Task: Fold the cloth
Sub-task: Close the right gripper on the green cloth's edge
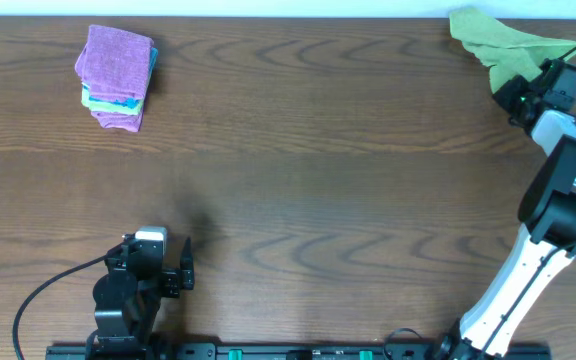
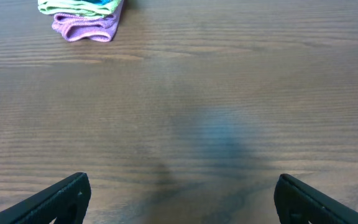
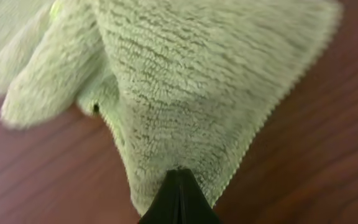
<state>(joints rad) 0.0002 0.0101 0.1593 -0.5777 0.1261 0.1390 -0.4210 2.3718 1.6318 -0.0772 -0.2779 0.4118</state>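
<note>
A light green cloth [image 1: 495, 42] lies crumpled at the table's far right corner. My right gripper [image 1: 521, 92] is shut on its near corner. In the right wrist view the green cloth [image 3: 185, 81] hangs from my closed fingertips [image 3: 179, 177] over the wood. My left gripper [image 1: 173, 268] is open and empty near the front left edge; in the left wrist view its two fingers [image 2: 179, 196] are spread wide over bare table.
A stack of folded cloths [image 1: 118, 75], purple on top with green and blue layers, sits at the far left. It also shows in the left wrist view [image 2: 82, 15]. A black cable [image 1: 48, 290] runs by the left arm's base.
</note>
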